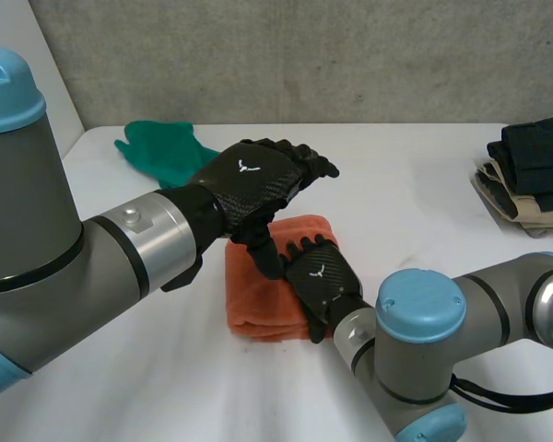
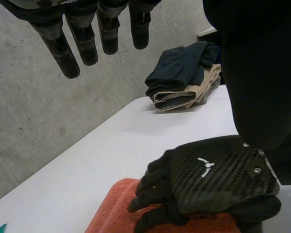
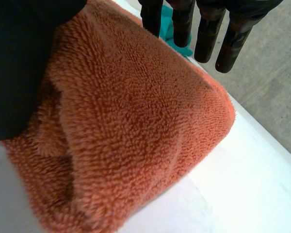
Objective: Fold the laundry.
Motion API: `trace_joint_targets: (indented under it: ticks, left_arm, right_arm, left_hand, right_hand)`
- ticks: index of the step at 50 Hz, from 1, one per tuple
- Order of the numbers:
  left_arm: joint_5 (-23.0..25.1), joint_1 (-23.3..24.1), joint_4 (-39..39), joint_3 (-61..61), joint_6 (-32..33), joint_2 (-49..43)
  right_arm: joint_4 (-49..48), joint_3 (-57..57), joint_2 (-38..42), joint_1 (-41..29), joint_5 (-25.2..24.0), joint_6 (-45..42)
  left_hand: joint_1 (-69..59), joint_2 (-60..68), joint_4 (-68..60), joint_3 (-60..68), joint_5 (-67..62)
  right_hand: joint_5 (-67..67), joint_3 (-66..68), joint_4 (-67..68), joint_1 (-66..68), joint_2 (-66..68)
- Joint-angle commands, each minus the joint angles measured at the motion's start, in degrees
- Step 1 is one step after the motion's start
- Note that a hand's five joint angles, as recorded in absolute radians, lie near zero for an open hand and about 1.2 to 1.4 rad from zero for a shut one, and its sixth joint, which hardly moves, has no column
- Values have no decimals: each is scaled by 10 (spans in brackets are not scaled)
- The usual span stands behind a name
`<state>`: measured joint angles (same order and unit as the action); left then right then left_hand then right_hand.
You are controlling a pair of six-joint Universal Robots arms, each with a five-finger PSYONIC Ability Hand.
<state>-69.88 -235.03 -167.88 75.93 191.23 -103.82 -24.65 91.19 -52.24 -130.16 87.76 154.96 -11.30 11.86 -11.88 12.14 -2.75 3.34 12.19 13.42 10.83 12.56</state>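
A folded orange towel (image 1: 258, 295) lies in the middle of the white table (image 1: 415, 193). My right hand (image 1: 321, 281) rests flat on the towel's right part, fingers slightly bent, open. In the right wrist view the orange towel (image 3: 136, 126) lies under the palm, and the fingers (image 3: 206, 34) reach past its far edge. My left hand (image 1: 253, 180) hovers above the towel's far end, open, holding nothing. The left wrist view has the left hand's straight fingers (image 2: 82, 39) in the air above the right hand (image 2: 208, 179) on the towel (image 2: 116, 208).
A green cloth (image 1: 161, 152) lies crumpled at the table's back left. A stack of folded dark and beige clothes (image 1: 530, 180) sits at the right edge, also in the left wrist view (image 2: 184, 77). A grey wall runs behind the table.
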Motion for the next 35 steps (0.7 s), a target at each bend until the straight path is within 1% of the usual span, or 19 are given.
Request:
trace_joint_targets:
  ticks: [1, 3, 7, 8, 10, 12, 14, 15, 18, 19, 20, 23, 28, 35]
  left_arm:
    - [-1, 0, -1, 0, -1, -1]
    - [-1, 0, -1, 0, -1, 0]
    - [-1, 0, -1, 1, -1, 0]
    - [-1, -1, -1, 1, -1, 0]
    - [-1, -1, -1, 1, 0, 0]
    - [-2, -3, -2, 0, 0, 0]
    - [-2, -4, -2, 0, -1, 1]
    - [-2, -4, -2, 0, 0, 1]
    - [-2, -5, -2, -1, -1, 1]
    - [-2, -5, -2, -1, -1, 1]
    - [-2, -5, -2, -1, -1, 1]
    - [-3, -10, -2, -2, -1, 3]
    - [-3, -13, -2, -2, -1, 3]
    - [-3, -17, -3, -2, -3, 10]
  right_arm:
    - [0, -43, 26, -1, -4, 1]
    - [4, -56, 34, 0, -2, 1]
    - [6, -80, 54, 0, -4, 1]
    - [5, -87, 57, 0, -6, 1]
    - [4, -94, 60, 0, -8, 1]
    - [3, -105, 67, 0, -13, 2]
    - [3, -113, 71, 0, -19, 3]
    - [3, -120, 73, 1, -27, 4]
    - [5, -130, 78, 1, -41, 5]
    - [4, -135, 79, 1, -50, 5]
    - [4, -138, 79, 2, -55, 5]
    - [3, -147, 81, 4, -65, 5]
    - [0, -162, 83, 11, -67, 5]
    - [-2, -188, 74, 75, -70, -2]
  left_hand:
    - [-28, 22, -22, 19, -13]
    - [-28, 22, -22, 19, -13]
    - [-28, 22, -22, 19, -13]
    - [-28, 22, -22, 19, -13]
    - [-30, 24, -24, 21, -15]
    - [-30, 24, -24, 21, -15]
    - [-30, 24, -24, 21, -15]
    - [-31, 26, -25, 23, -17]
    - [-31, 26, -25, 23, -17]
    - [-33, 27, -27, 25, -18]
    - [-33, 27, -27, 25, -18]
    - [-33, 27, -27, 25, -18]
    - [-33, 27, -27, 25, -18]
    - [-33, 27, -27, 25, -18]
  right_hand:
    - [-31, -19, -32, -6, -23]
    - [4, 16, 3, 29, 12]
    - [140, 152, 140, 166, 148]
    - [192, 204, 191, 217, 200]
    - [245, 256, 244, 270, 253]
    - [346, 357, 345, 371, 353]
    - [416, 428, 415, 441, 424]
    - [485, 496, 484, 510, 493]
    - [579, 591, 579, 605, 587]
    - [645, 656, 644, 670, 652]
    - [666, 678, 666, 692, 674]
    - [667, 678, 666, 692, 674]
    - [667, 678, 666, 692, 674]
    - [667, 678, 666, 692, 674]
